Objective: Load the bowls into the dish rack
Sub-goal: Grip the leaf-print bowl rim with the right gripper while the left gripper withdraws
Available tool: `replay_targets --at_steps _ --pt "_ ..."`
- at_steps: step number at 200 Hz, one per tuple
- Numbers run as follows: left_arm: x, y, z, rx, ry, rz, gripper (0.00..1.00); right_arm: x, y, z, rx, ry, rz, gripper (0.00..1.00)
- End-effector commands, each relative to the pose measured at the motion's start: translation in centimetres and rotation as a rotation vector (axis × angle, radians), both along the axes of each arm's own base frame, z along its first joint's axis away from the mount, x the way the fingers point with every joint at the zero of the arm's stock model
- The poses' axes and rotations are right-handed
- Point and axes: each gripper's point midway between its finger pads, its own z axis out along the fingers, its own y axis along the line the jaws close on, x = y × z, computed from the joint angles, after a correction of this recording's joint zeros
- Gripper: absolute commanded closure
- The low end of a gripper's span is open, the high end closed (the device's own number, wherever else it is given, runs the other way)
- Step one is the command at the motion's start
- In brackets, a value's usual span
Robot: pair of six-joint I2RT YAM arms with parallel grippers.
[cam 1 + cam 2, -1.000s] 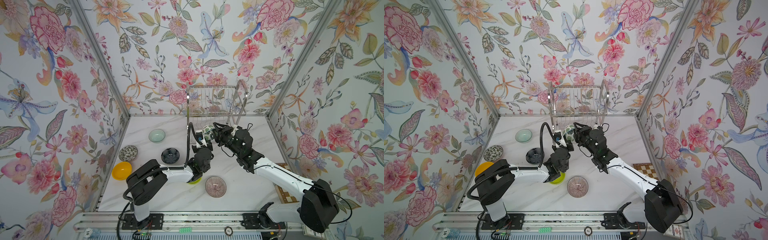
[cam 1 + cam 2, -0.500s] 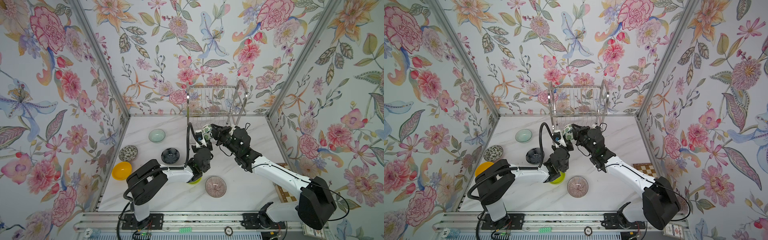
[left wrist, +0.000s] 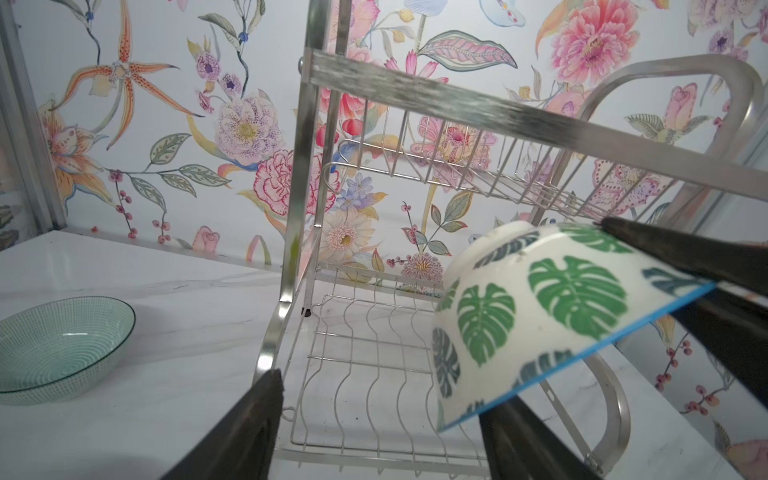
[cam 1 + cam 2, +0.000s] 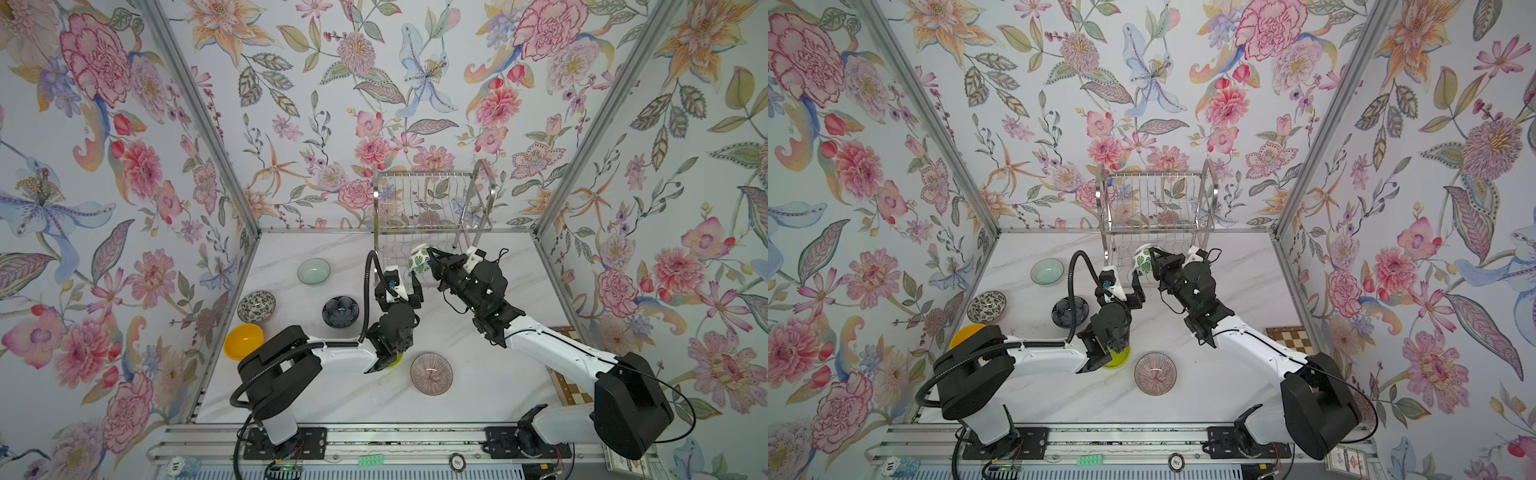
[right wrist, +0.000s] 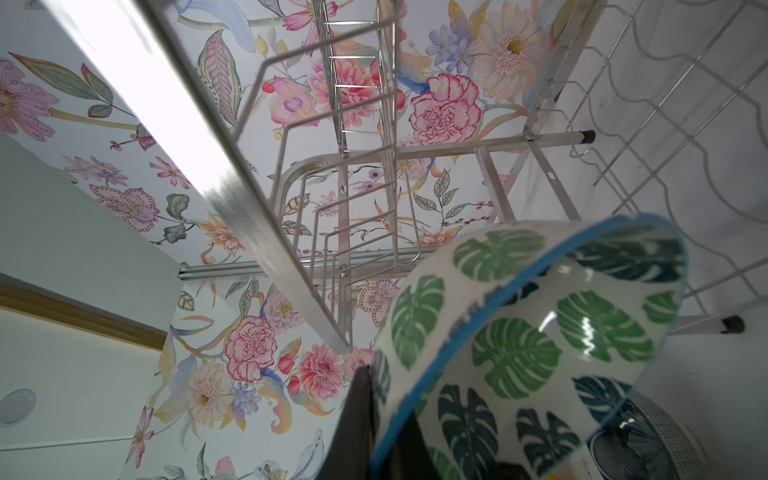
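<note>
The green-leaf white bowl (image 4: 419, 262) (image 4: 1143, 262) hangs tilted at the front of the dish rack (image 4: 428, 199) (image 4: 1154, 199), over its lower tier. My right gripper (image 4: 432, 257) (image 5: 386, 395) is shut on the bowl's blue rim (image 5: 490, 303), one finger inside and one outside. My left gripper (image 4: 403, 291) (image 3: 380, 399) stands open just below the bowl (image 3: 540, 316), holding nothing. On the table lie the celadon bowl (image 4: 313, 271), speckled bowl (image 4: 256, 306), navy bowl (image 4: 340, 311), orange-yellow bowl (image 4: 243, 340) and pink striped bowl (image 4: 431, 373). The lime green bowl (image 4: 395, 360) is mostly hidden under my left arm.
Both rack tiers (image 3: 374, 374) hold no dishes. A wooden chessboard (image 4: 1289, 338) lies at the table's right edge behind my right arm. Floral walls close in the table on three sides. The rack's upper tier bar (image 5: 232, 199) passes close above the held bowl.
My left gripper has opened and let go of the green-leaf bowl. My right gripper has shut on its rim and carries it alone, slightly nearer the rack.
</note>
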Motion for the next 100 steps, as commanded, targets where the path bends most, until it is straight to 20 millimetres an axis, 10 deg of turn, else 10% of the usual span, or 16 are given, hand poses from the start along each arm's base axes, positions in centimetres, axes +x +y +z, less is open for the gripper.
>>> replay_targets --at_steps 1,100 --pt "-1.5 2.4 2.0 -0.049 0.024 0.013 0.09 -0.2 -0.8 2.5 -0.023 -0.135 -0.006 1.0" --pt "-2.2 9.1 2.2 -0.012 0.326 -0.276 0.01 -1.1 0.3 -1.1 -0.307 -0.319 0.158 1.0"
